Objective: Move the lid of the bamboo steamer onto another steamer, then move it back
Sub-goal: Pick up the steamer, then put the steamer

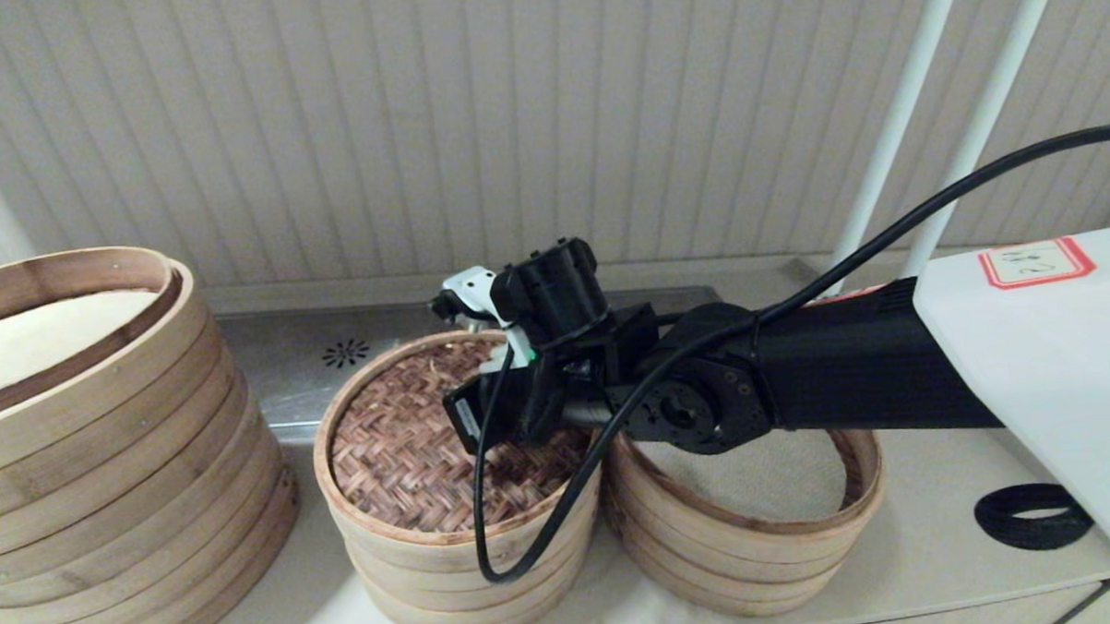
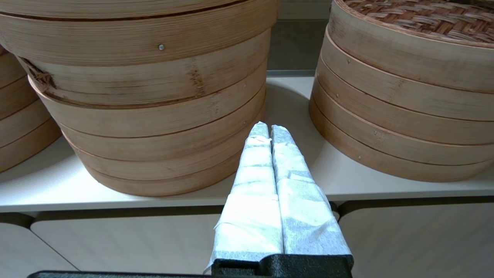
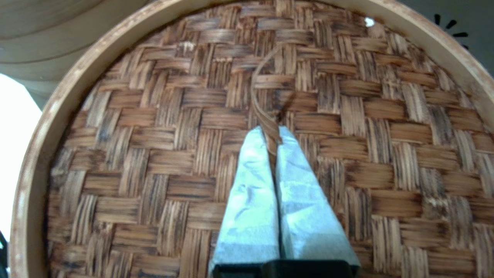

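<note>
Bamboo steamer lid (image 1: 412, 455) sits seated on the middle steamer (image 1: 453, 574), its pale band rim flush with the steamer's top and its brown woven face turned up. The right gripper (image 3: 272, 133) is down over the middle of that face, its two tape-wrapped fingers (image 3: 247, 181) pinched together on the thin bamboo loop handle (image 3: 262, 100) that arches up from the weave. That loop is the natural place to hold: it stands clear of the surface, whereas the rim sits too snug in the steamer to get fingers around it. The lid looks light and fairly stiff, a shallow woven disc in a bent band, so lifting it should cost little effort. The loop itself, though, is a narrow strip that looks brittle and could bend, crack or slide between the smooth taped pads if pulled sideways; a straight upward lift seems wisest. Held from one central point, the lid may also tilt or swing. The other steamer (image 1: 747, 527), open with its grey-white mesh liner (image 1: 755, 476) showing, stands just beside on the right, touching or nearly so. A much larger steamer (image 1: 108, 457) stands at the left. The left gripper (image 2: 270, 129) hangs low before the counter (image 2: 115, 193), fingers pressed together on nothing.
</note>
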